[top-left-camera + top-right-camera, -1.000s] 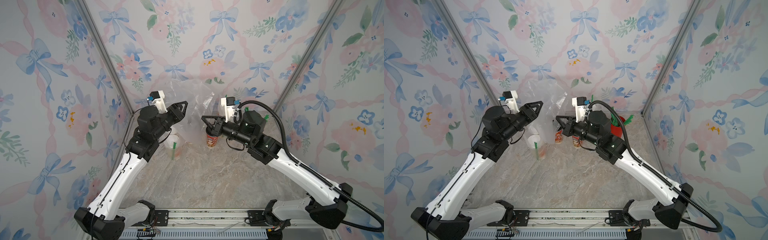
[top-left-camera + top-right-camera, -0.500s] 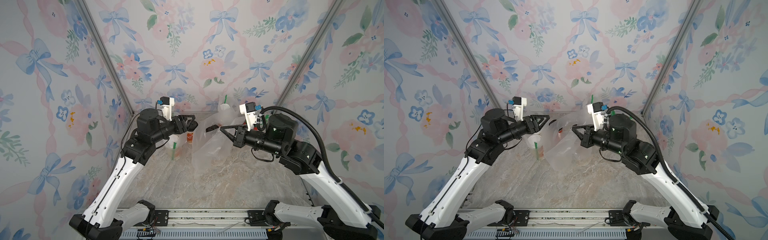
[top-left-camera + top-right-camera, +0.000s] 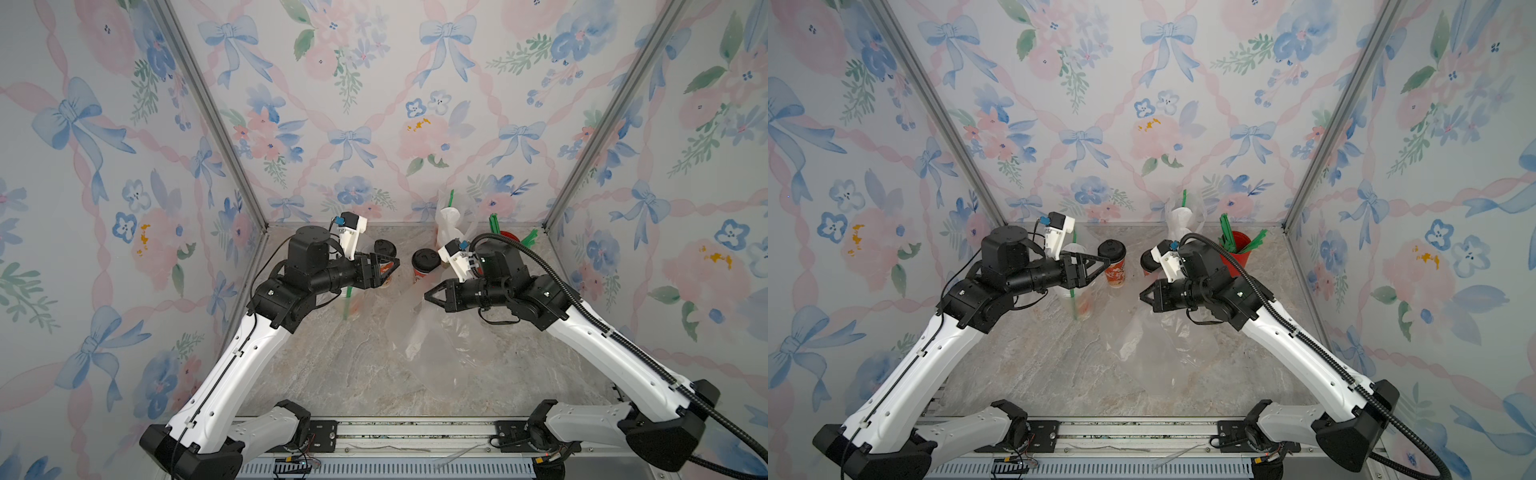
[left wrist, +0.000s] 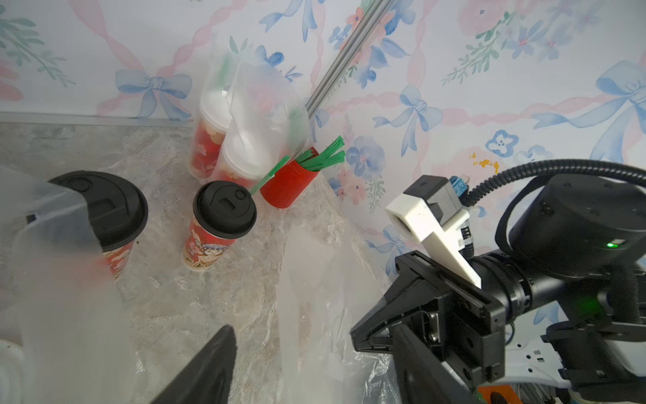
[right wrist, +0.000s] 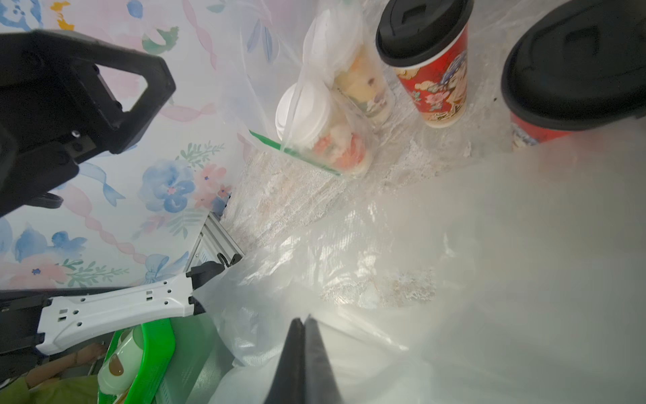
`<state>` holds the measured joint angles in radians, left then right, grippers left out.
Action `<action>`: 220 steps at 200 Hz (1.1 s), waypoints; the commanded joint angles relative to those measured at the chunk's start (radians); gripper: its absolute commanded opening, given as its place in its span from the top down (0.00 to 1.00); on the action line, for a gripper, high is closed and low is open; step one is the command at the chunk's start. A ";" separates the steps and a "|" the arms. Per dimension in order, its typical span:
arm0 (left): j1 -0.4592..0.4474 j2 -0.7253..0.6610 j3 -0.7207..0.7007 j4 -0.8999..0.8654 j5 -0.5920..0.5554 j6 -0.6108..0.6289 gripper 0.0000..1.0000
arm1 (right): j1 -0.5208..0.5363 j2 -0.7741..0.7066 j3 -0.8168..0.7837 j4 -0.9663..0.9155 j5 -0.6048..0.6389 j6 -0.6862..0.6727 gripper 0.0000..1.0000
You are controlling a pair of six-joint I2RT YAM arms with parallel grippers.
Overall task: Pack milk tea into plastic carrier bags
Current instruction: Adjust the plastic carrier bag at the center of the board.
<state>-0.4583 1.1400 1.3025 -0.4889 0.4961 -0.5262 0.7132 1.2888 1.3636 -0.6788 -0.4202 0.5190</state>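
Where the marbled counter (image 3: pixel 324 374) fills the floor of the flower-papered booth, the left arm (image 3: pixel 249 365) and the right arm (image 3: pixel 602 345) reach in over it, their tips facing each other but well apart. The left end effector (image 3: pixel 1104 266) hangs above the counter; in the left wrist view its fingers (image 4: pixel 209 367) stand wide apart with nothing gripped between them. The right end effector (image 3: pixel 428 296) has its fingers (image 5: pixel 314 353) pressed narrowly together, pinching a fold of the empty carrier bag (image 3: pixel 428 345). From that pinch the clear, crinkled film slumps down onto the middle of the counter in both top views (image 3: pixel 1154 336). It drapes so close to the right wrist camera that it clouds much of that view (image 5: pixel 454 262). The near packed bag (image 3: pixel 1077 291) stands just below the left end effector and holds two white-lidded cups and a green straw (image 5: pixel 335 115). The far packed bag (image 3: pixel 451 224) stands against the back wall (image 3: pixel 374 124), again with two white-lidded cups and a green straw inside (image 4: pixel 244 133). Two milk teas remain unbagged, upright on the bare counter between the end effectors. The left black-lidded cup (image 3: pixel 1115 266) is well below the left fingertips and clear of them. The right black-lidded cup (image 3: pixel 426 266) stands near the right wrist and apart from its neighbour (image 4: pixel 216 224). The red straw cup (image 3: pixel 1235 249) sits in the far right corner beside the far packed bag, with green straws (image 3: pixel 1229 232) fanning out of its open top.
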 commanded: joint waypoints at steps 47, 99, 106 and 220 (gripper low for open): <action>-0.074 0.073 -0.102 -0.144 -0.065 0.083 0.24 | 0.018 0.017 0.020 -0.124 -0.093 -0.110 1.00; -0.154 0.125 -0.118 -0.154 -0.106 0.084 0.24 | 0.014 -0.005 -0.020 -0.151 -0.048 -0.120 1.00; -0.167 0.138 -0.113 -0.154 -0.115 0.084 0.25 | 0.013 -0.008 -0.024 -0.151 -0.041 -0.118 1.00; -0.231 0.255 -0.095 -0.200 -0.155 0.069 0.55 | -0.012 -0.033 -0.012 -0.214 0.045 -0.066 1.00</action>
<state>-0.6807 1.3766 1.2358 -0.6575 0.3443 -0.4465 0.7139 1.2839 1.3457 -0.8345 -0.4168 0.4225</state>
